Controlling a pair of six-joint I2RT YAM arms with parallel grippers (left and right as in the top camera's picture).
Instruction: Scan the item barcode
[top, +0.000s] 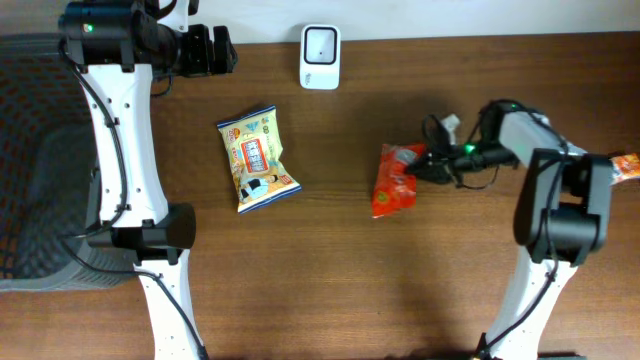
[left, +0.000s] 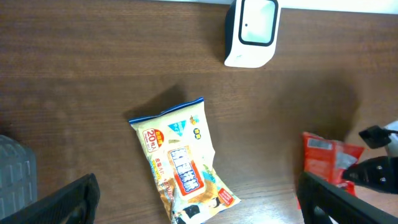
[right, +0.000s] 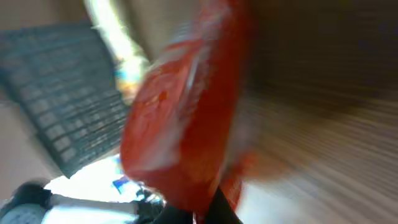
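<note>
A red packet lies right of the table's middle; the right wrist view shows it blurred and close up. My right gripper is shut on its upper right edge, its dark fingertips pinched together under the packet. The white barcode scanner stands at the table's back edge and also shows in the left wrist view. High at the back left, my left gripper is open and holds nothing; its point between the fingertips hangs over a yellow snack bag.
The yellow snack bag lies left of centre. A grey mesh basket stands off the table's left side. An orange item pokes in at the right edge. The red packet shows at the left wrist view's right side.
</note>
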